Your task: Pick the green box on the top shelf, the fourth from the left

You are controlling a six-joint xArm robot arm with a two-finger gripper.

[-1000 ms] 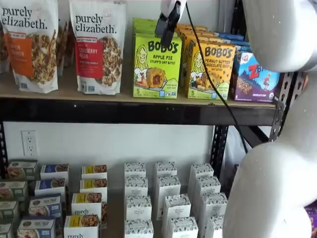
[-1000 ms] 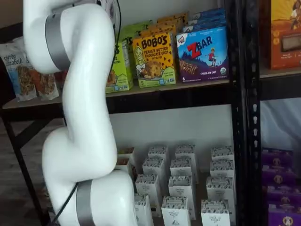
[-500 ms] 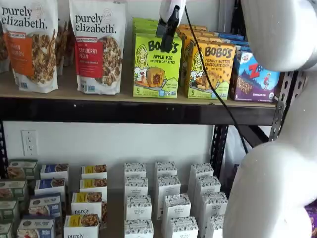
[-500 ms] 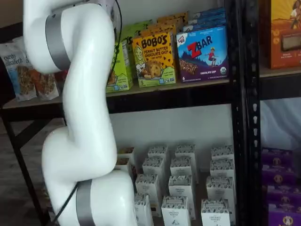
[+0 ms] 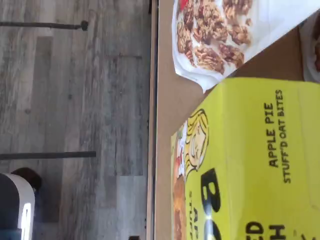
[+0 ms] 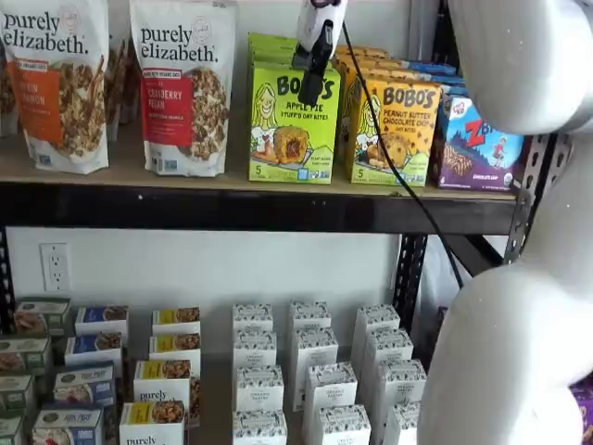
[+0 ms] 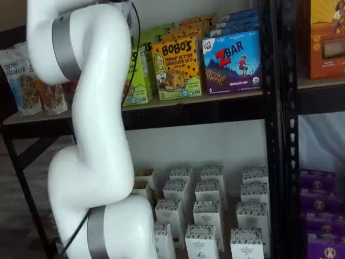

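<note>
The green box (image 6: pixel 293 125), a lime-green Bobo's Apple Pie carton, stands upright on the top shelf (image 6: pixel 250 209), between a Purely Elizabeth cranberry bag and the yellow-orange Bobo's carton. In a shelf view my gripper (image 6: pixel 311 85) hangs from above in front of the box's upper face; its black fingers show side-on, with no gap to be seen. In a shelf view the arm hides most of the green box (image 7: pixel 138 81) and the gripper. The wrist view shows the green box (image 5: pixel 250 165) close up on the tan board (image 5: pixel 167 100).
A yellow-orange Bobo's peanut butter carton (image 6: pixel 393 134) and a purple ZBar box (image 6: pixel 477 146) stand right of the green box. Granola bags (image 6: pixel 183 85) stand to its left. A black cable (image 6: pixel 398 167) hangs from the gripper. Small white cartons (image 6: pixel 310 371) fill the lower shelf.
The gripper has dropped a little and come closer to the green box's upper front. The boxes have not moved.
</note>
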